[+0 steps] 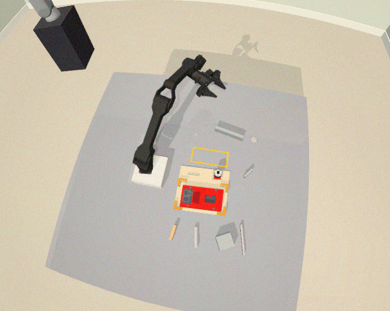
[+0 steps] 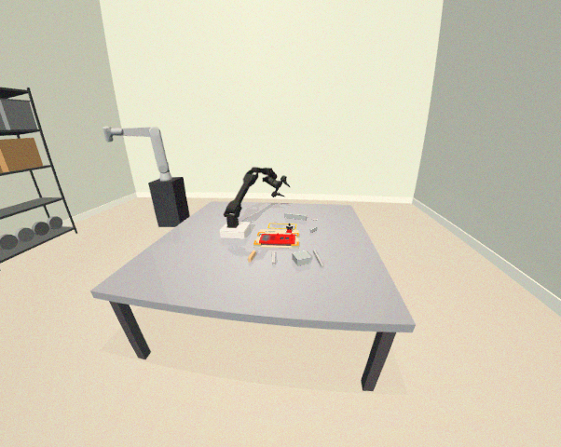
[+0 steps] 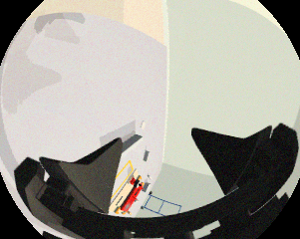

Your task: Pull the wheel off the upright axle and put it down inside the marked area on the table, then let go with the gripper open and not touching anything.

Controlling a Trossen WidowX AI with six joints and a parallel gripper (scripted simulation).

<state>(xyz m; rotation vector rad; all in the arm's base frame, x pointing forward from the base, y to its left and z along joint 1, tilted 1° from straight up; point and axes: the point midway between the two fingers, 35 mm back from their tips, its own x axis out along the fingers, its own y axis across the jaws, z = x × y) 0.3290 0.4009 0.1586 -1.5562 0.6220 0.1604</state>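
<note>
From the top view, I am holding my claw (image 1: 212, 86) high over the far part of the table (image 1: 275, 201), its two fingers spread wide with nothing between them. The wheel (image 1: 217, 173) is sitting on its upright axle at the far right corner of the beige board (image 1: 201, 173), well apart from my claw. The yellow-outlined marked area (image 1: 210, 156) is lying on the table just beyond the board, and nothing is lying inside it. A long grey bar (image 1: 230, 130) is resting farther out, between that outline and my fingers. A grey cube (image 1: 225, 240) and an orange stick (image 1: 172, 232) are lying on the near side of the board.

From the exterior view, my arm is rising from its white base (image 2: 234, 231) and bending forward, so my claw (image 2: 279, 186) is hanging in the air above the table's far edge. The wheel (image 2: 288, 225) is showing as a small dark shape standing on the board.

From the wrist view, my fingers are framing the scene left and right, wide apart. The board's red panel (image 3: 130, 197) is showing small between them; the wheel is too small to make out here.
</note>
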